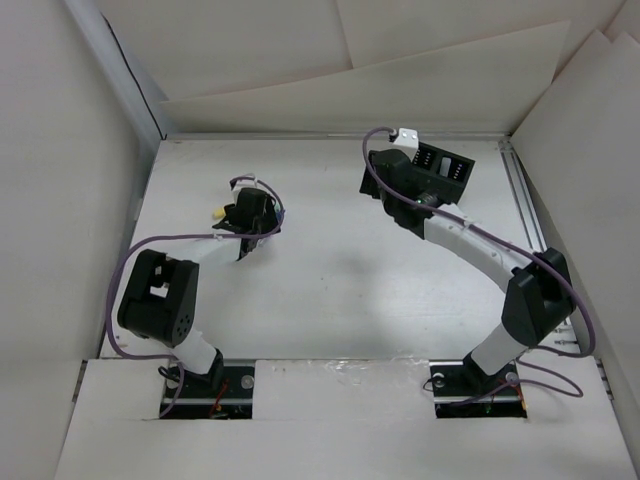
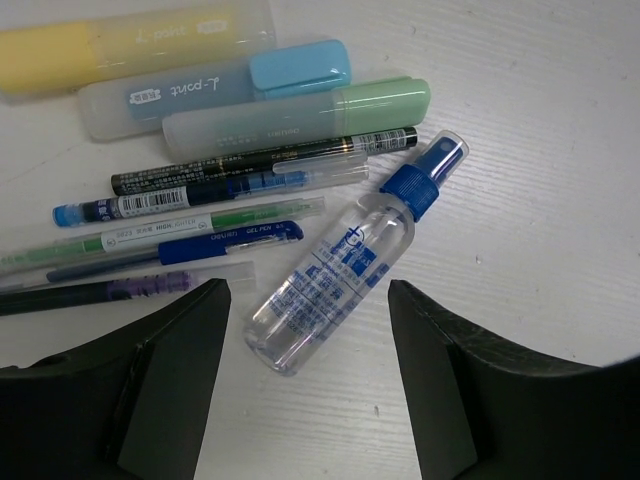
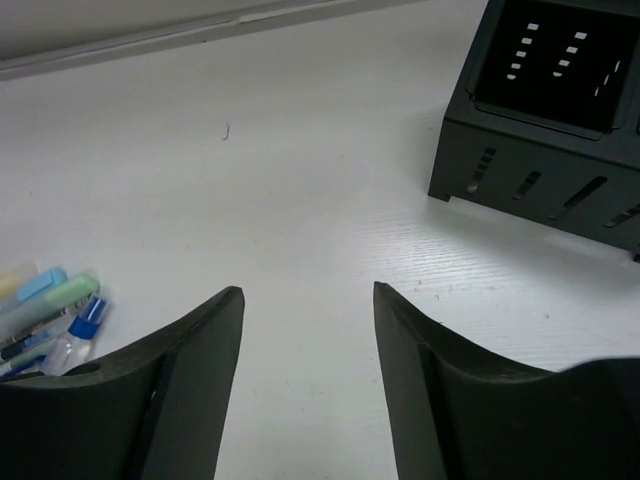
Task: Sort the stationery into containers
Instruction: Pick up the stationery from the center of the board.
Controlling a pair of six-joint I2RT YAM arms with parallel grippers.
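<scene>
Stationery [image 2: 200, 170] lies in one loose group on the white desk [image 2: 540, 200], on the left side, under the left end effector [image 2: 308, 295]. In the left wrist view I can see a yellow highlighter [image 2: 130, 45], cut by the top edge, then a light-blue highlighter [image 2: 215, 85] and a green one [image 2: 300, 118], and below them several thin pens. The ends of the lower pens go out of the frame at the left, and the lowest pens are partly behind the left finger [image 2: 150, 390]. A clear spray bottle [image 2: 335, 265] with a blue cap lies just beside the pens. The fingers of this end effector stand wide apart and hold nothing.

From above, the left wrist covers nearly all the group; only a small yellowish tip [image 1: 213, 212] shows.

The right end effector [image 3: 308, 295] is also spread wide and empty, near the black organiser box [image 3: 530, 170] at the far right of the desk. The box is cut off at the frame edge, and its inside is too dark to make out.
</scene>
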